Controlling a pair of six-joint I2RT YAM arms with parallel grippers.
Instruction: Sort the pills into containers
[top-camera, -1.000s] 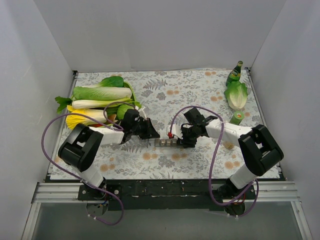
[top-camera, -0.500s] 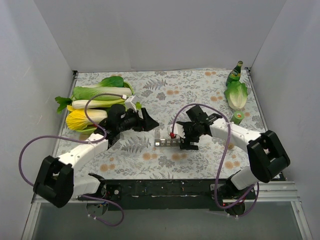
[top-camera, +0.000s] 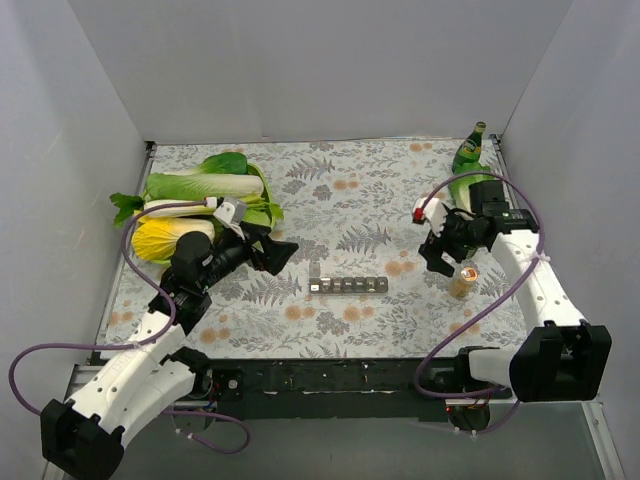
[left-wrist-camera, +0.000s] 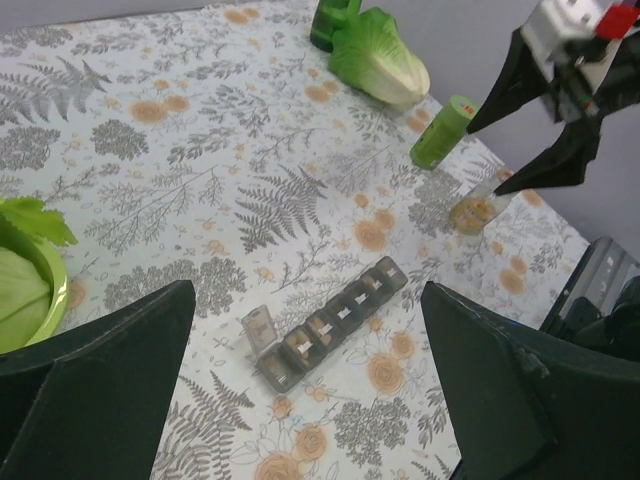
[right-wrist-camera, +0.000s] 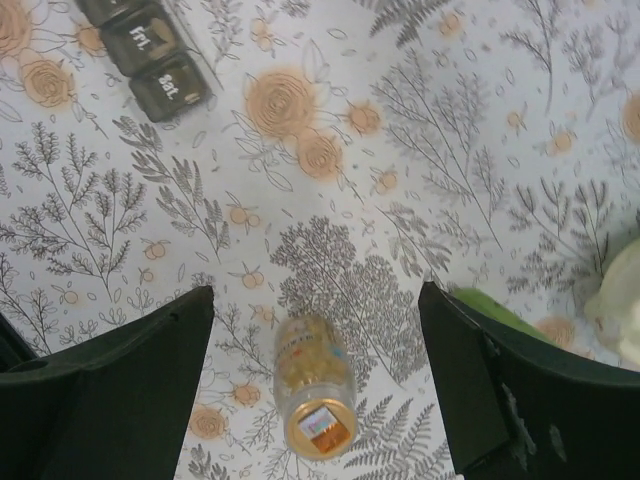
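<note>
The containers (top-camera: 349, 286) lie near the middle of the table (top-camera: 340, 205).

Flat grey containers (top-camera: 348, 286), end lid raised

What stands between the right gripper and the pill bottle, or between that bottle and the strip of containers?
Nothing visible. The right gripper is open above the pill bottle, which shows uncovered between its fingers, and only bare flowered tablecloth lies between the bottle and the containers.
</note>
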